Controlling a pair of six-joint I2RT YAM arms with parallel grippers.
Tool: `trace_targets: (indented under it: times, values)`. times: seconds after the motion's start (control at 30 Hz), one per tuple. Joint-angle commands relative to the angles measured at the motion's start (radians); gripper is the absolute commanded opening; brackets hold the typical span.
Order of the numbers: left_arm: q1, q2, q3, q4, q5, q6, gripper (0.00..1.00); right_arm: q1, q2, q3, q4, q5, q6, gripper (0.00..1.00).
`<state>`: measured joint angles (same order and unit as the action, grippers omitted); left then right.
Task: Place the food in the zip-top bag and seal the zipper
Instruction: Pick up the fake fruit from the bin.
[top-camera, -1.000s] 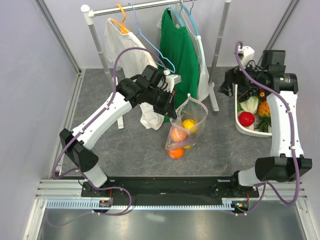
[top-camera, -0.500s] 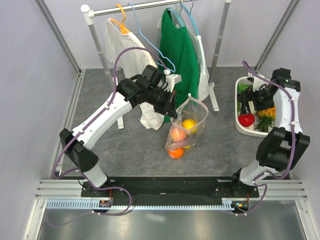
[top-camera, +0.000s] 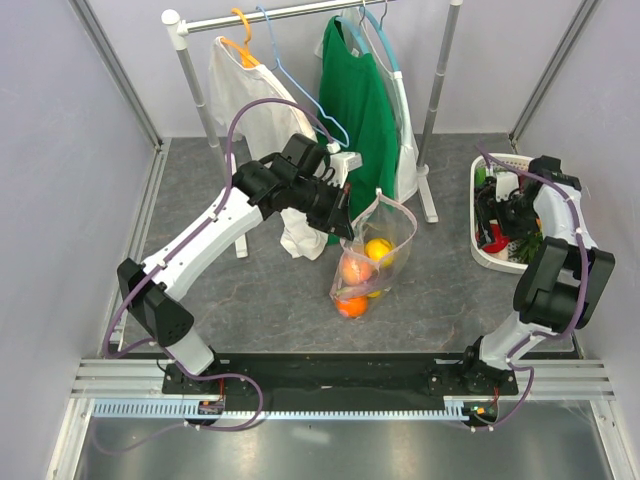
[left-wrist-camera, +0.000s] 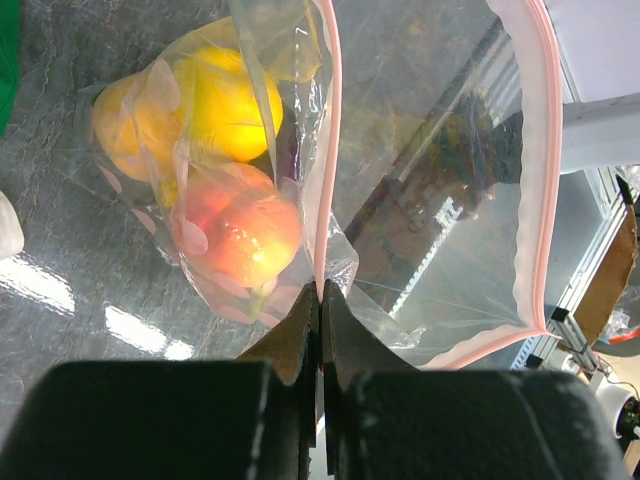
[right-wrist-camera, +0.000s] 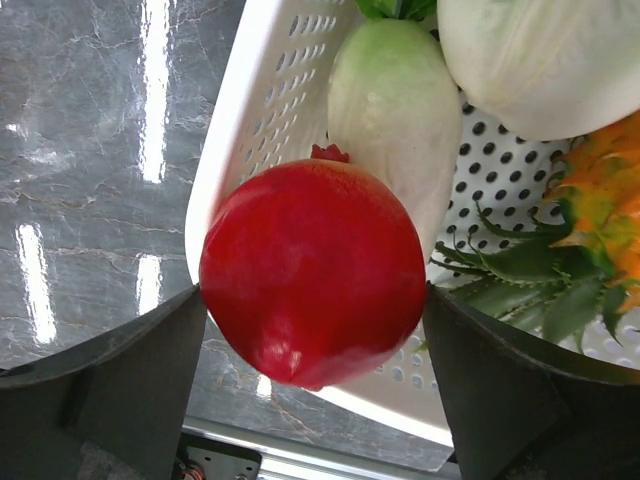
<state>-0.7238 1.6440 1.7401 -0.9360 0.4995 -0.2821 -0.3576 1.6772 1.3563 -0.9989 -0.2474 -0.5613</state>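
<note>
The clear zip-top bag with pink dots hangs open from my left gripper. That gripper is shut on the bag's pink zipper strip; the strip's other side gapes away. Inside lie a yellow fruit, a peach-coloured one and a dark purple piece. My right gripper is down in the white basket. It is open, one finger on each side of a red pomegranate resting on the basket's wall.
The basket also holds a white-green vegetable, a pale round one and a spiky orange-and-green fruit. A clothes rack with a white shirt and a green shirt stands behind the bag, its post close by.
My right arm has swung in from the back and dropped into the basket, bringing its open fingers round the red pomegranate. The left arm and the bag have stayed put.
</note>
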Motion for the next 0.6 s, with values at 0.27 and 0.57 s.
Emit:
trace_targets:
  times: [0.27, 0.57]
  values:
    - [0.006, -0.053, -0.022, 0.031, 0.007, 0.040, 0.02, -0.015, -0.005, 0.144, -0.038, -0.061, 0.050, 0.69]
    - [0.006, -0.050, -0.021, 0.034, 0.013, 0.038, 0.02, -0.029, -0.056, 0.486, -0.285, -0.405, 0.020, 0.55]
